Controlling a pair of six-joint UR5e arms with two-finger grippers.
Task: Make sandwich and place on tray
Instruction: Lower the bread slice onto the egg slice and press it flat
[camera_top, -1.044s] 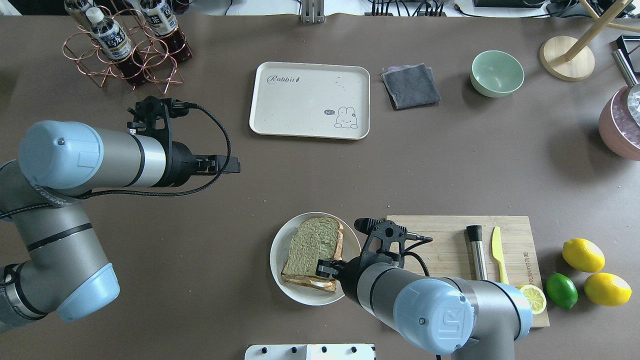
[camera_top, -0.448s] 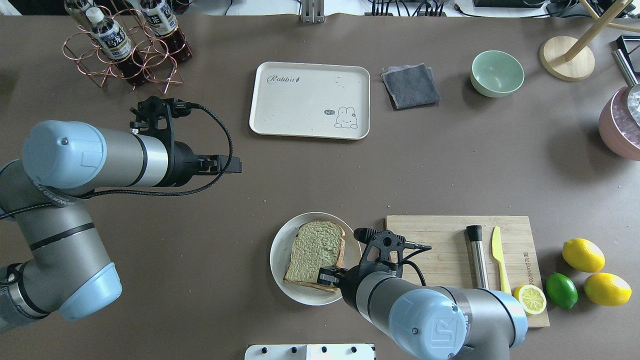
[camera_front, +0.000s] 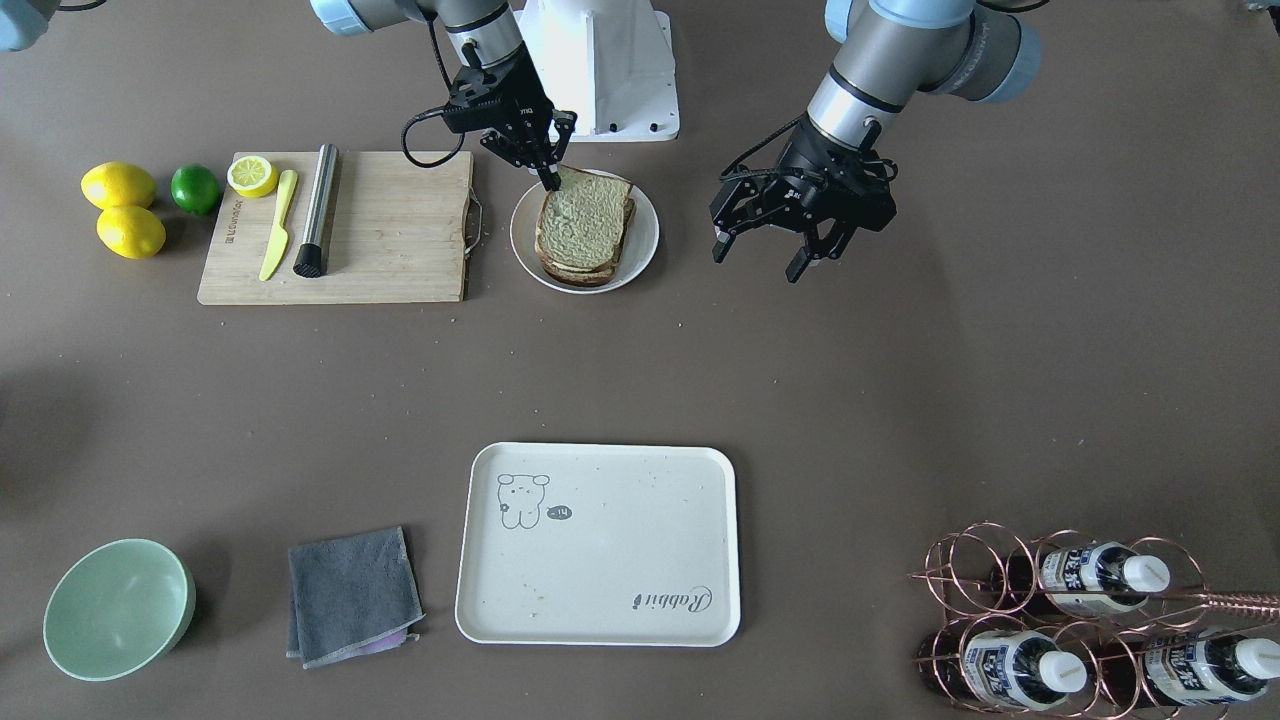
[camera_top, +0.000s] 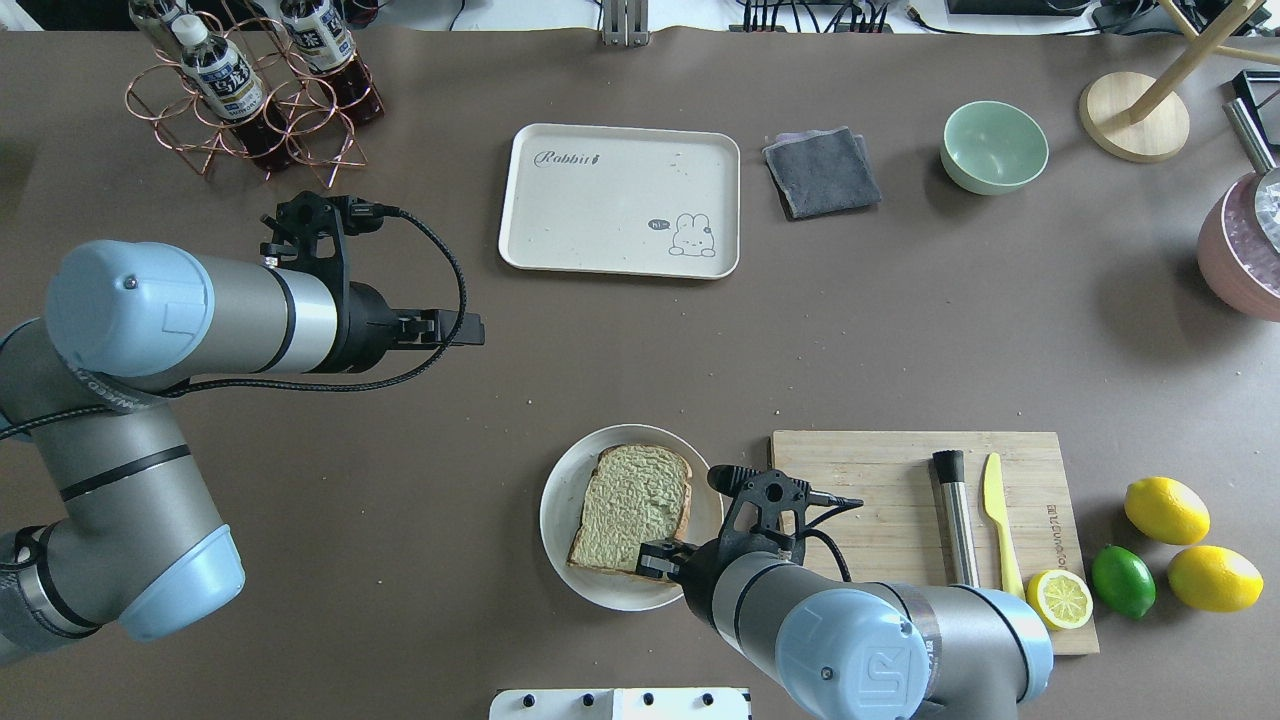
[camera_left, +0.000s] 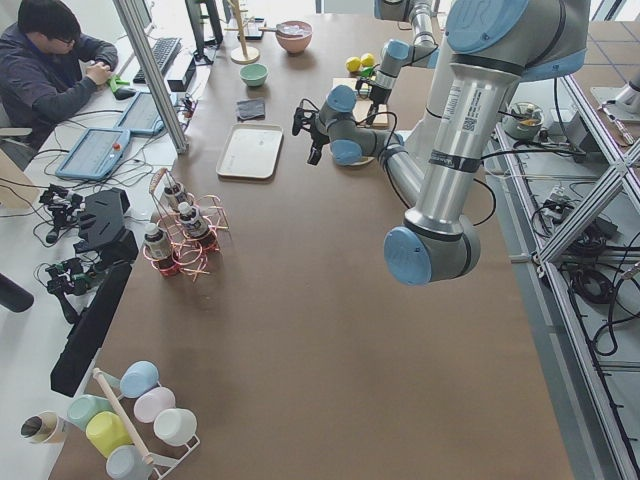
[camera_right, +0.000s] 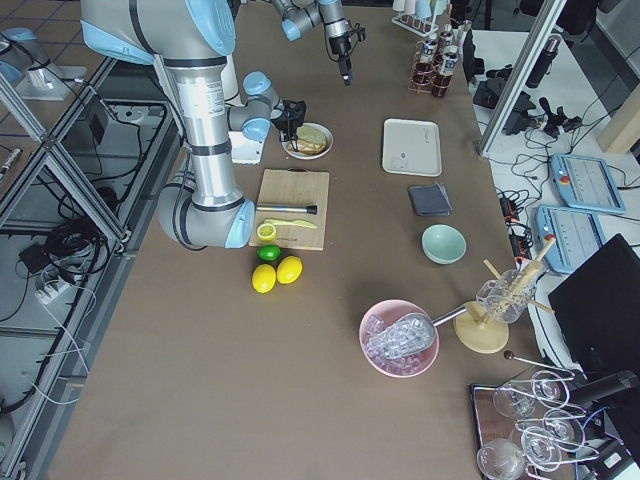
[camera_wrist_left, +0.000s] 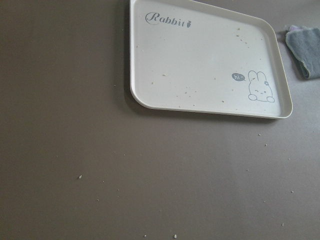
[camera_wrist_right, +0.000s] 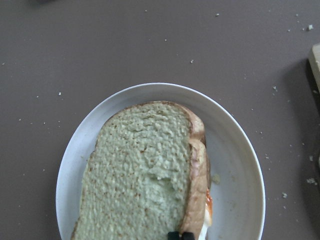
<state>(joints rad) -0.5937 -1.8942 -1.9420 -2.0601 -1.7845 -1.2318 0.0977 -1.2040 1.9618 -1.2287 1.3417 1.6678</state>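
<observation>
Front view: sandwich (camera_front: 585, 235) lies on plate (camera_front: 647, 243), well apart from tray (camera_front: 600, 560). Right gripper (camera_front: 551, 183) is pinched on its robot-side corner. Left gripper (camera_front: 757, 262) is spread and holds nothing.

Right wrist view: it alone shows egg (camera_wrist_right: 206, 225) at the seam.

Judged light and soft, with layers liable to slide. Clamp both slices together, mid-edge.

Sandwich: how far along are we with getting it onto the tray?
Done: the sandwich is assembled and lies on the round plate. In hand: the right gripper has its jaws closed at the sandwich's near corner, while the left gripper hangs open and empty above the table. Left: carrying the sandwich across to the tray, which holds only crumbs.
</observation>
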